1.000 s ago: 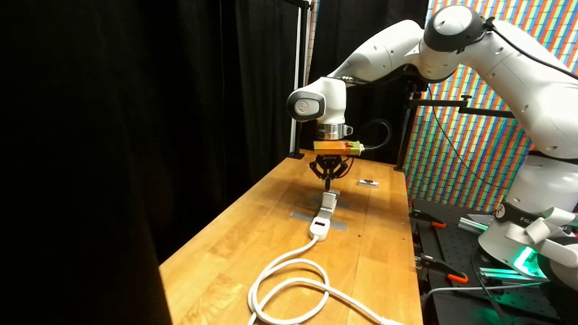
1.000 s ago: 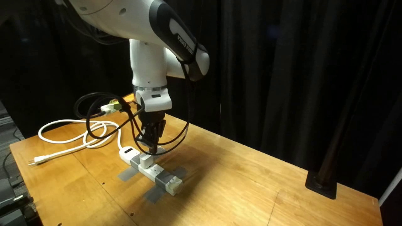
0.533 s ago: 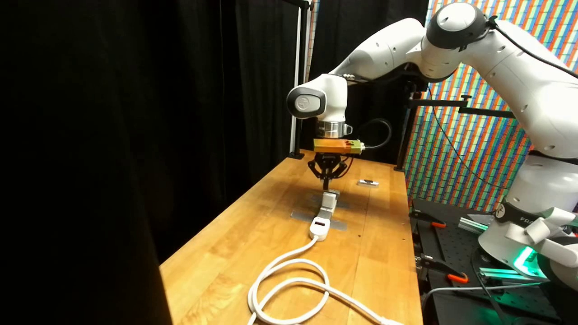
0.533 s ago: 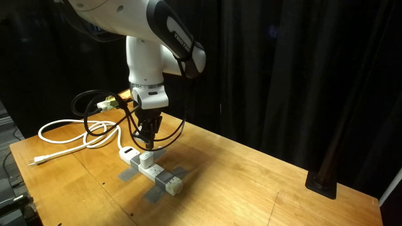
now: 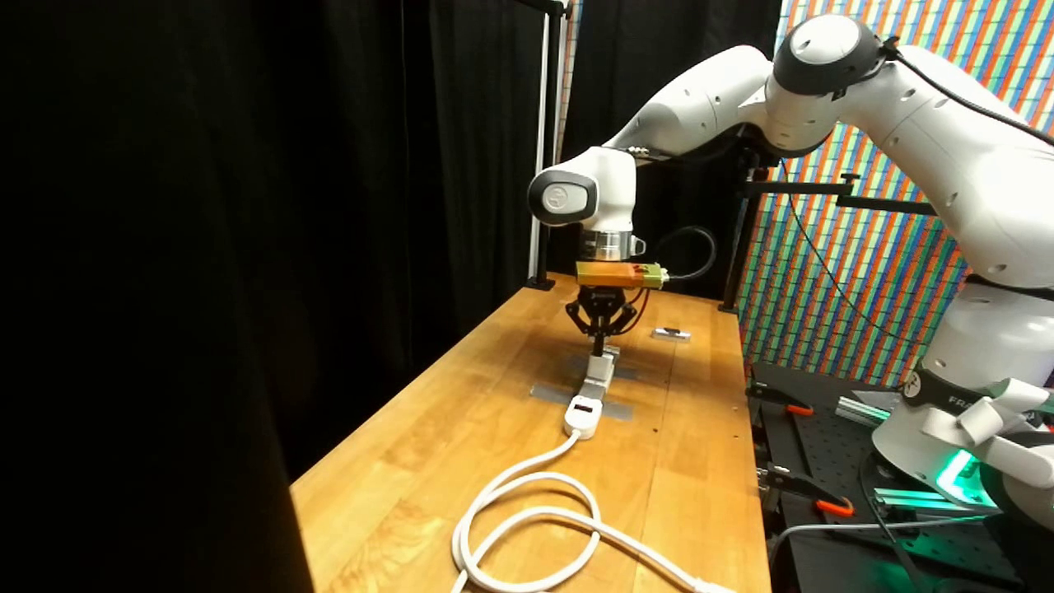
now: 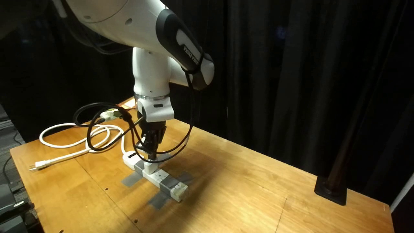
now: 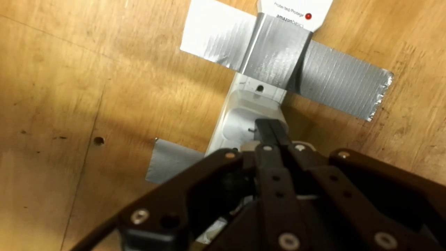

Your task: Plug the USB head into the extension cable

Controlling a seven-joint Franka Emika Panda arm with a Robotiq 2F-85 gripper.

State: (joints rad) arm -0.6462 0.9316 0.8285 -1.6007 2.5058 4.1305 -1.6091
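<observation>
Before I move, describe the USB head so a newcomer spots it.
On the table, gray tape crosses a narrow white strip. Between the tape bands, below the gripper, is the USB head: the only white block jutting up from the strip.

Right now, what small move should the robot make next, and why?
Probably a gentle press straight down on the white USB head: the closed tool is at its top, the head stands upright on the extension cable's strip, and grey tape crosses that strip. I cannot tell whether the head is fully seated.
</observation>
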